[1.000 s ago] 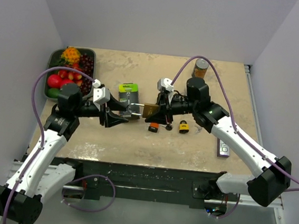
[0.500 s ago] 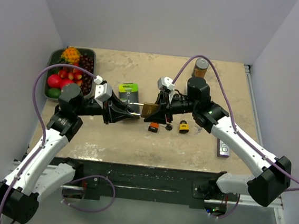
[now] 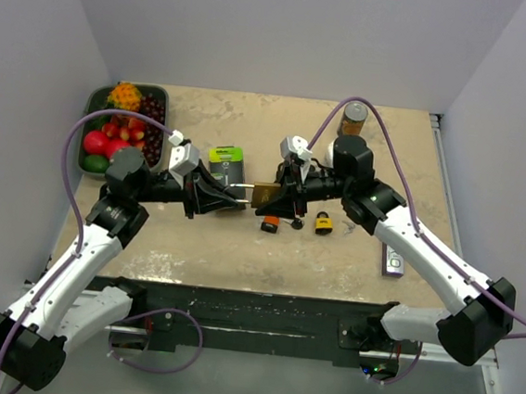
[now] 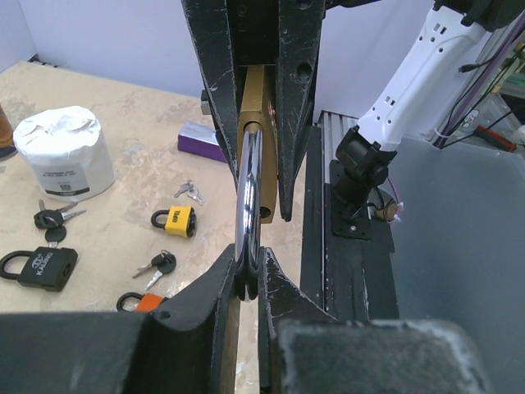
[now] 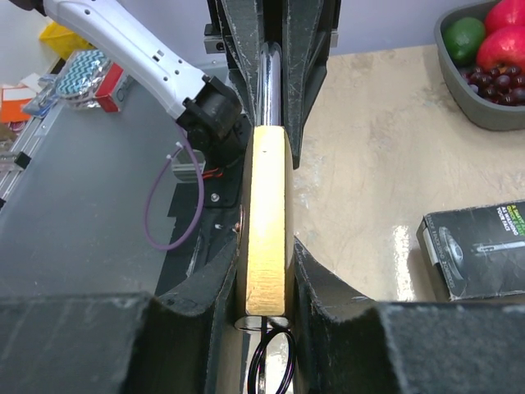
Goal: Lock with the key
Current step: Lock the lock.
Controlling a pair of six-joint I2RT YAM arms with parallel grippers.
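Snapping in from a wide spread, the left gripper [image 3: 237,195] now pinches the steel shackle [image 4: 248,180]! Nearest, an orange padlock [image 3: 270,224] and a yellow padlock [image 3: 323,225] lie on the table [image 3: 239,251]. Just beyond, lifted mid-table between both arms, the brass padlock [image 3: 264,193] sits clamped by its body in the right gripper [image 3: 280,197], a thin ring [image 5: 271,361] hanging from its end. Farther back sits a black box [image 3: 226,166], and far left, the fruit tray [image 3: 95,104].
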